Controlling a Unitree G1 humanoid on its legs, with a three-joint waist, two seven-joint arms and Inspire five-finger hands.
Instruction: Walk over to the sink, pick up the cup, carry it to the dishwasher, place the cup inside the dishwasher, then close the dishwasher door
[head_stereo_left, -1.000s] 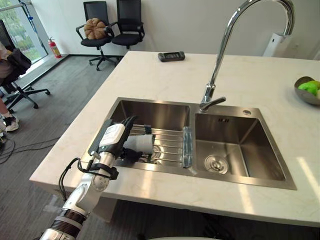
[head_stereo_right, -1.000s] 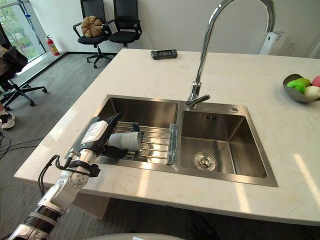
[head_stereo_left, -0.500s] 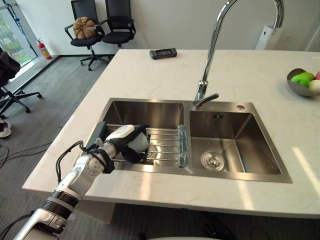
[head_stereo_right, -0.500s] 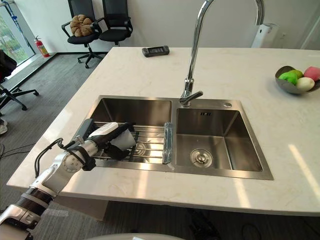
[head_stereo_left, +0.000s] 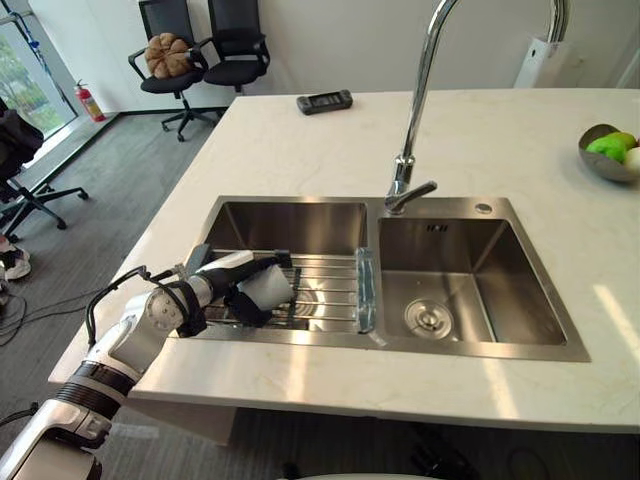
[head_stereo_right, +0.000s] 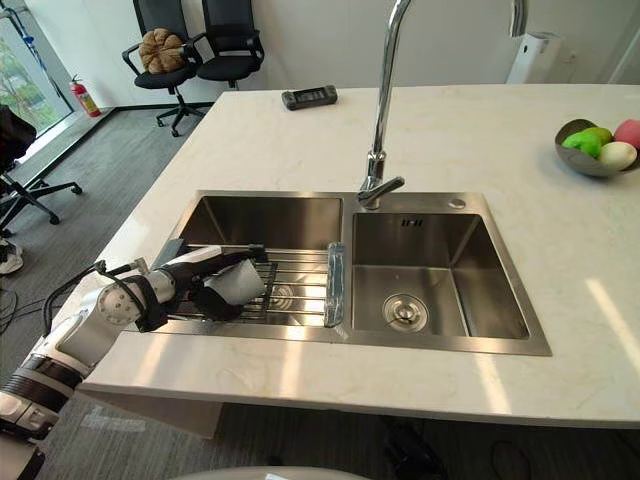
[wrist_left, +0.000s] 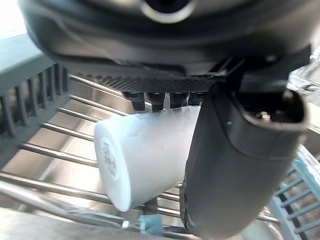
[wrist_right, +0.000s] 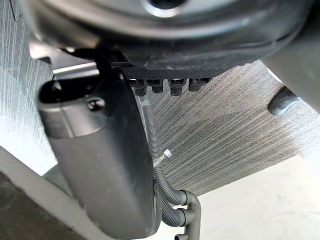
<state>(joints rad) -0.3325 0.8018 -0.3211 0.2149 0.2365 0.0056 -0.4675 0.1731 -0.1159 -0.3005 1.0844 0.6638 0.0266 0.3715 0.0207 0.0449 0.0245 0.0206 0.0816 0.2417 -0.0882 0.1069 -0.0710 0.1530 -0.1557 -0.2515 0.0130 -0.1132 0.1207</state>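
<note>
Over the sink's (head_stereo_left: 300, 338) left rim, the left hand (head_stereo_left: 228, 287) reaches into the left basin. Its fingers and thumb are spread open on either side of the white cup (head_stereo_left: 268, 288). The cup lies on its side on the wire rack (head_stereo_left: 328, 290) that spans that basin, with its base turned toward the sink's front rim in the left wrist view. In the sink's right basin the round drain (head_stereo_left: 430, 318) sits at the bottom. The tall curved faucet (head_stereo_left: 415, 120) rises from the sink's back rim between the basins. Behind the sink, a dark flat device (head_stereo_left: 324, 101) lies on the pale surface (head_stereo_left: 300, 150). To the sink's right stands a bowl of fruit (head_stereo_left: 605, 165). The right hand (wrist_right: 100, 165) hangs over grey carpet (wrist_right: 240, 115); it is open.
</note>
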